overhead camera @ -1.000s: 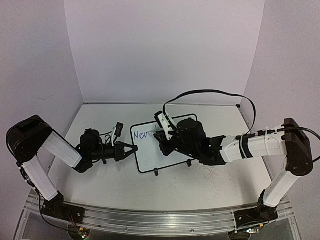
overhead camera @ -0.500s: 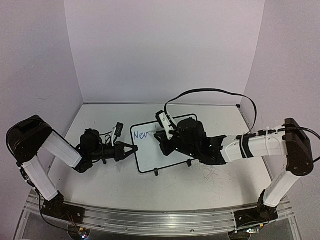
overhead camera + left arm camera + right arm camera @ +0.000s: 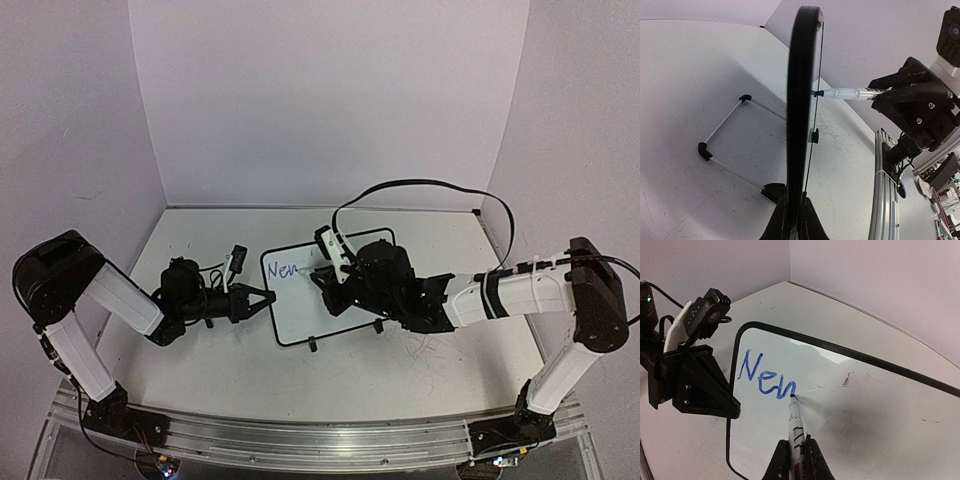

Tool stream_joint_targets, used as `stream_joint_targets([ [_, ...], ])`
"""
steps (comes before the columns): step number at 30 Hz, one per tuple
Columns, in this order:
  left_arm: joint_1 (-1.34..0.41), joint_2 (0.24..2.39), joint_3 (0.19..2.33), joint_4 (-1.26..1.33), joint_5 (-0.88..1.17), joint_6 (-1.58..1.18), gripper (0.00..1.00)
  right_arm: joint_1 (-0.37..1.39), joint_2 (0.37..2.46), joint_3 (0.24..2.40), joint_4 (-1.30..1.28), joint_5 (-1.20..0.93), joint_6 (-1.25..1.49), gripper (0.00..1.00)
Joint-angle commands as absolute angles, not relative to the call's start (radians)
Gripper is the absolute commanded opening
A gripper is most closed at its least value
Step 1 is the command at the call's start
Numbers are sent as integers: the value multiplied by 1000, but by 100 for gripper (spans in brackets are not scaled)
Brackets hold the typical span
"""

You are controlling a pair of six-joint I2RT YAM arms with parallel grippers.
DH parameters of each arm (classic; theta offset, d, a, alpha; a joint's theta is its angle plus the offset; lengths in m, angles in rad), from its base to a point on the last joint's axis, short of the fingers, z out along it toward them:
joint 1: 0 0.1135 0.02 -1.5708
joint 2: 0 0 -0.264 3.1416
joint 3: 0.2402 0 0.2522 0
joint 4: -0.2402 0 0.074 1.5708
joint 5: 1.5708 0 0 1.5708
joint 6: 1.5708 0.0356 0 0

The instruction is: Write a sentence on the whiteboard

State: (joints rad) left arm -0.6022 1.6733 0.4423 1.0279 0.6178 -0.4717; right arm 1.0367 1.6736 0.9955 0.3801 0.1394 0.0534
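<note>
The small white rectangular whiteboard with a thin black rounded frame (image 3: 300, 315) stands near the middle of the pale surface (image 3: 400, 375), propped on its bent wire stand (image 3: 725, 131). The left jaws are pressed together on the board's black frame at its left edge. In the left wrist view that edge (image 3: 800, 100) rises straight out from between them.

The right jaws pinch the rear of a slim clear-barrelled blue marker (image 3: 795, 426), whose tip touches the board's face just at the end of the last stroke. So far the blue handwritten sentence (image 3: 767, 376) reads only "New", slanting slightly, so most of the writing is left to do.

The board looks light and stiff, with a slick face. On so thin a stand it would likely slide or tip back under pen pressure (hence a grip on the frame seems the sensible place to hold it, not the writing face). The marker is light too, and its smooth barrel could twist in a loose pinch.

No containers show in any view.
</note>
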Motion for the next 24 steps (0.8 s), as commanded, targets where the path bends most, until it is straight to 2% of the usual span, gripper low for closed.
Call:
stream_joint_targets([
  [1,-601,1658,436,980,611,-477,0,1025,1642,982,358,158,70,0],
  [24,-600,1655,430,979,607,-478,0,1025,1649,990,361,179,65,0],
])
